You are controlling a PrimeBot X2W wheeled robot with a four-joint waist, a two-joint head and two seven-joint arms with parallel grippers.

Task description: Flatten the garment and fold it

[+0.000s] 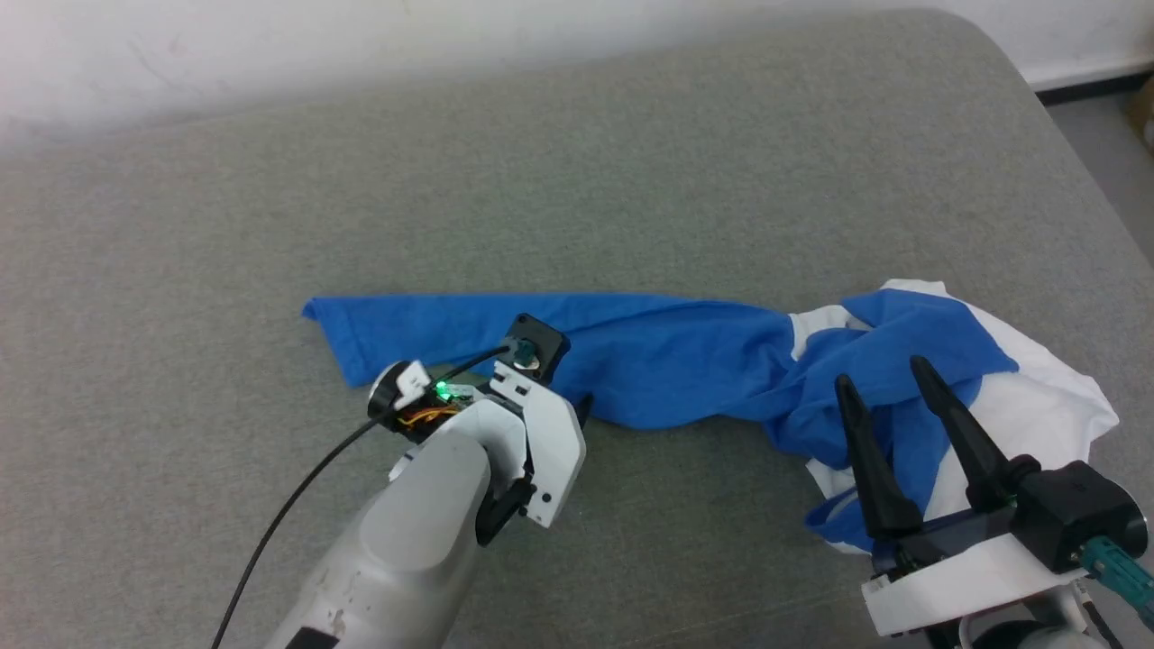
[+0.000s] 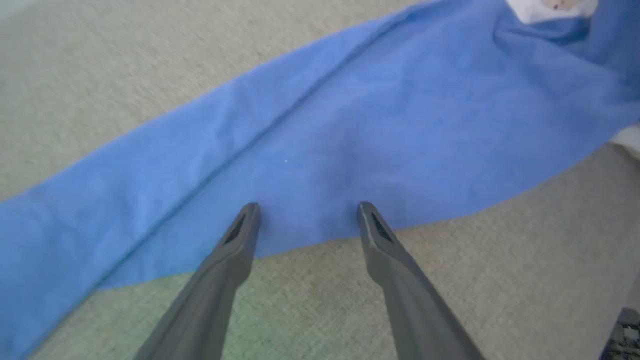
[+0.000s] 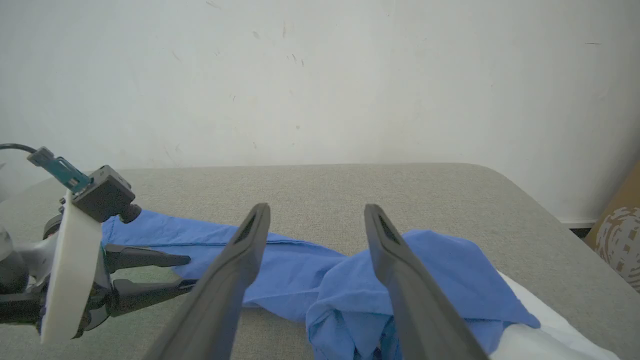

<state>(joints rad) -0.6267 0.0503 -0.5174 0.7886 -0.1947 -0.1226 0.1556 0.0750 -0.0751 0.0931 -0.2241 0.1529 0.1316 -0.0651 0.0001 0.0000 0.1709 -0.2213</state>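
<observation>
Though bunched, garment point(image 1: 685, 361) beneath right hand point(image 1: 881, 370).

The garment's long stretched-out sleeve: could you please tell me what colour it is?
The sleeve is plain bright blue; the left wrist view shows it best.

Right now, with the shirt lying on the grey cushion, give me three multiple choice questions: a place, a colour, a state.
1. The left hand is over: A the floor; B the stretched-out sleeve; C a box.
2. Sleeves of the garment are: A red; B green; C blue.
3. The right hand is: A open, empty; B shut on cloth; C shut, empty.
B: its fingertips frame the sleeve's edge. C: the sleeve is bright blue. A: its fingers stand apart, gripping nothing.
</observation>
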